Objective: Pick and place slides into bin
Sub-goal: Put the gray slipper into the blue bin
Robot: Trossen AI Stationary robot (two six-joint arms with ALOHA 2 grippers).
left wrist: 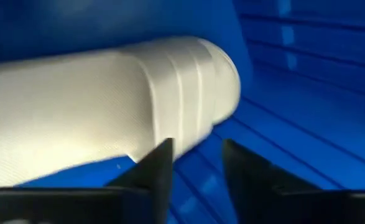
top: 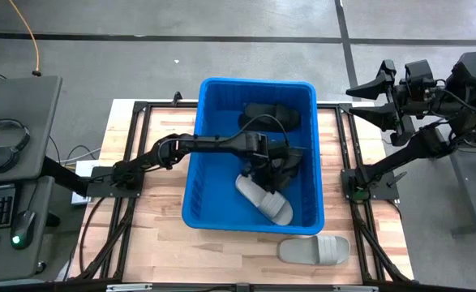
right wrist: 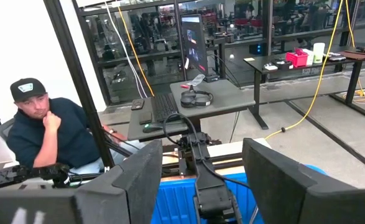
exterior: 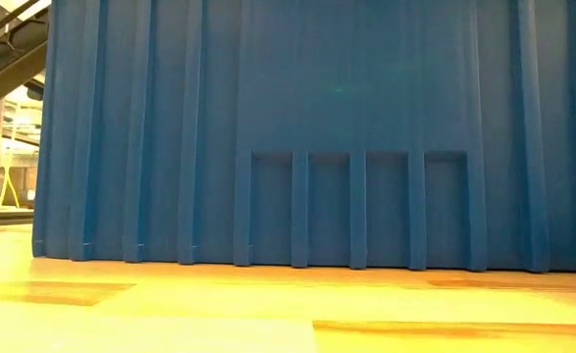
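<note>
We see two matte black arms of slim jointed links; black cables trail along them; each gripper (right wrist: 198, 186) carries flat, dark, angular fingers (left wrist: 154, 171).

My left pincer (top: 280, 166) hangs inside the bin (top: 197, 162), with one slide (top: 263, 197) just before it, another slide (top: 270, 115) behind it, and a third slide (top: 315, 249) outside on the bench (top: 156, 243).

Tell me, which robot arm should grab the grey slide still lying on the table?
Probably the left. Its gripper is down inside the blue bin, not far from the grey slide on the table beside it. The right gripper is raised beyond the bin's far corner, farther away.
</note>
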